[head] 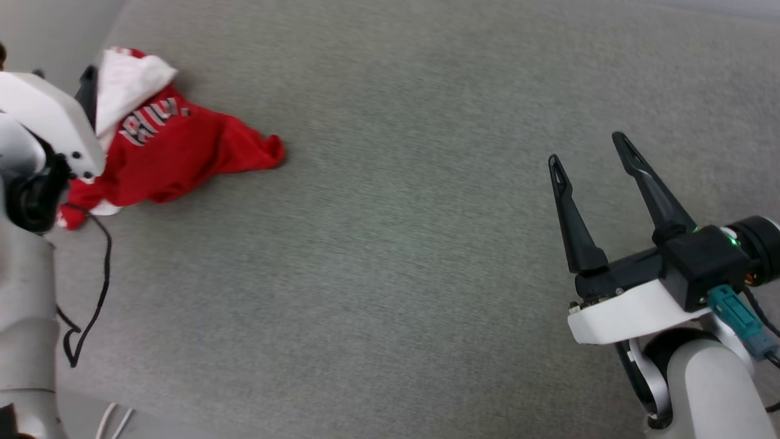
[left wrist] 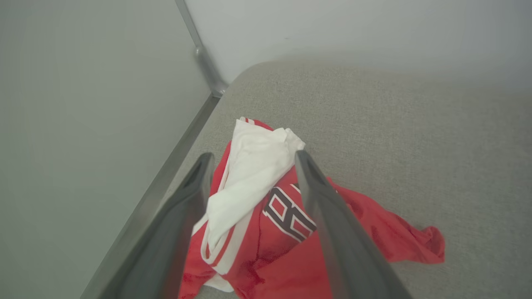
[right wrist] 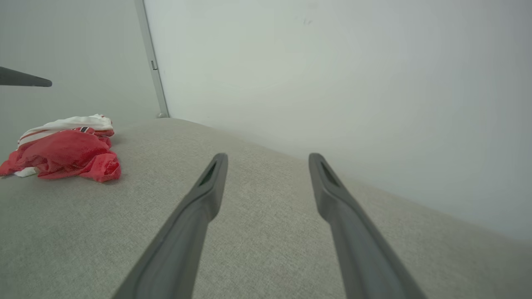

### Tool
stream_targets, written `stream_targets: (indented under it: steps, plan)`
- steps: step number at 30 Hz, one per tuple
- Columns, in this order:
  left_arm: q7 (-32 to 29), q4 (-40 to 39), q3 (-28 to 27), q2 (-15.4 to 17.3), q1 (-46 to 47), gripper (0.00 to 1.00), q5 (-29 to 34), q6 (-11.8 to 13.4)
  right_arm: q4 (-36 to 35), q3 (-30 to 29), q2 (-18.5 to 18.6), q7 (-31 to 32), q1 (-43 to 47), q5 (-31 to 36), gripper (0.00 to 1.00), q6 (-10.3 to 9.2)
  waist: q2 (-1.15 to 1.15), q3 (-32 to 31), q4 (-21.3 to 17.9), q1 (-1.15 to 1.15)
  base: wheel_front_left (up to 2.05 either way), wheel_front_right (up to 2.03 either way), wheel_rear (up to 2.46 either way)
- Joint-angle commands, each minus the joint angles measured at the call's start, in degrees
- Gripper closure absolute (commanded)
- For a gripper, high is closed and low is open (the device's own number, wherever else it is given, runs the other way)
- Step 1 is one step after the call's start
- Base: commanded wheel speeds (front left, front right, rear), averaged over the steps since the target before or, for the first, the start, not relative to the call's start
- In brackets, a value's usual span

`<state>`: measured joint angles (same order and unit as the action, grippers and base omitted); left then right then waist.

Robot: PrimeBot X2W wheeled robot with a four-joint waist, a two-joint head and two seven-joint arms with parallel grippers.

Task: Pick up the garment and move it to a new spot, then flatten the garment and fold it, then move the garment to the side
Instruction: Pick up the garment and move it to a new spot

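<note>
The garment [head: 183, 146] lies crumpled at the far left of the grey surface: red cloth, a white sleeve [left wrist: 253, 166] on top, part of the black lettering showing. My left gripper [left wrist: 253, 154] hovers over it, open, its fingers straddling the white sleeve with nothing held. In the head view the left wrist housing [head: 55, 122] covers the garment's left part. My right gripper [head: 586, 148] stands open and empty over bare surface far to the right. The right wrist view has the garment [right wrist: 66, 153] at its left, well away from that gripper [right wrist: 268, 155].
The grey fabric surface [head: 396, 244] stretches wide between the two arms. Pale walls border it at the left and back, with a metal strip [left wrist: 166, 178] along the left wall close to the garment. A black cable [head: 100, 274] dangles from the left arm.
</note>
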<state>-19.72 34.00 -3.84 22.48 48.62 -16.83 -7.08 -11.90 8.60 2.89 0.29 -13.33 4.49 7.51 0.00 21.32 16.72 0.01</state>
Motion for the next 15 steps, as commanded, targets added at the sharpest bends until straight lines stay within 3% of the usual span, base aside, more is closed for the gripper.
stream_targets:
  steps: [1, 6, 7, 15]
  plan:
    - [-1.4, 1.1, 0.1, 0.7, 0.7, 0.0, -0.7, -0.2, -0.1, 0.2, 0.0, -0.4, -1.2, -0.4, 0.0, -0.04, 0.0, 4.2, -4.3, -0.01, 0.0, 0.0, 0.0]
    - [-10.4, 8.6, -0.5, 4.4, 1.8, 0.0, -4.6, -0.3, 0.3, 0.6, 0.0, -1.4, -3.1, -0.9, 0.0, -0.04, 0.0, 6.5, -7.3, -0.01, 0.0, 0.0, 0.0]
    - [-13.0, 12.4, -2.6, 5.3, 2.0, 0.0, -7.2, 0.3, 0.3, 0.4, 0.0, -1.8, -3.7, -0.9, 0.0, -0.04, 0.0, 7.7, -8.5, -0.01, 0.0, 0.0, 0.0]
    - [-18.6, 21.4, -3.1, 5.1, -0.8, 0.0, -8.8, 1.7, 1.0, -0.1, 0.0, -2.4, -4.1, -1.3, 0.0, -0.04, 0.0, 8.5, -9.4, -0.01, 0.0, 0.0, 0.0]
